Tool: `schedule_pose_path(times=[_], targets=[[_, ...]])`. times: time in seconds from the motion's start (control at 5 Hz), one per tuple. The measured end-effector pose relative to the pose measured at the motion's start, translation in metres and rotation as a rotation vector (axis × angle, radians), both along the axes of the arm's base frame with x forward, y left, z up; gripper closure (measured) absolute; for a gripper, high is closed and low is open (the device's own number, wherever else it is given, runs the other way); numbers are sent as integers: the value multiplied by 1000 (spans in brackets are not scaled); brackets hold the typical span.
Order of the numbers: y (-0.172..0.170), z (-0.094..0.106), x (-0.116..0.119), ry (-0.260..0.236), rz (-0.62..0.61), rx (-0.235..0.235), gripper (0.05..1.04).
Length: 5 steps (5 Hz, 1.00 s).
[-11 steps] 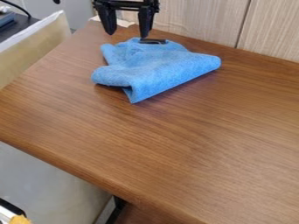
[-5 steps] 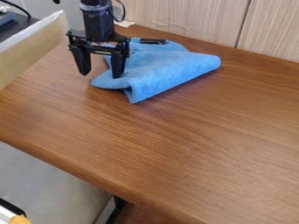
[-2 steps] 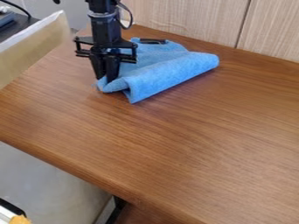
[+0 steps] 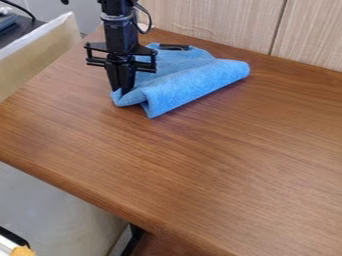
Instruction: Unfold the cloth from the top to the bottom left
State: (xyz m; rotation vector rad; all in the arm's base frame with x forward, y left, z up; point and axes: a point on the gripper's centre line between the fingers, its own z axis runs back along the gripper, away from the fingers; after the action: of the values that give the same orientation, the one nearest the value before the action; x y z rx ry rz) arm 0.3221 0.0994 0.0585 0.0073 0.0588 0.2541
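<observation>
**Wooden table [image 4: 200, 165], blue cloth [image 4: 194, 82] pinched at left corner: lift low, pull to lower left**

Pale wall panels [image 4: 210, 20] behind. Cloth bunched on the upper part of the table, with a thick fold along the right and front. Dark strip [image 4: 174, 47] at its far edge.

Claw [image 4: 122, 91] closed on the cloth's left corner, pointing down close to the tabletop. Depth of bite: can't tell.

Step in hand, as judged: secure the corner, then open it out. Keep the squeeze firm before any lift. Raise just enough to clear the fold, then draw slowly toward the bottom left. Avoid going straight up; likely to drag the whole bundle. Watch for slip with a shallow bite, and for extra layers in the pinch. Lay down flat, short of the table edge, then release.
</observation>
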Motion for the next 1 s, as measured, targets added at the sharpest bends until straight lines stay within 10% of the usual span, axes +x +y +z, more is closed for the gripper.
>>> schedule_pose_path(times=[0.4,1.0], targets=[[-13,36,4,-72,-23,-18,1028],[-141,49,11,-111,-407,-65,1028]])
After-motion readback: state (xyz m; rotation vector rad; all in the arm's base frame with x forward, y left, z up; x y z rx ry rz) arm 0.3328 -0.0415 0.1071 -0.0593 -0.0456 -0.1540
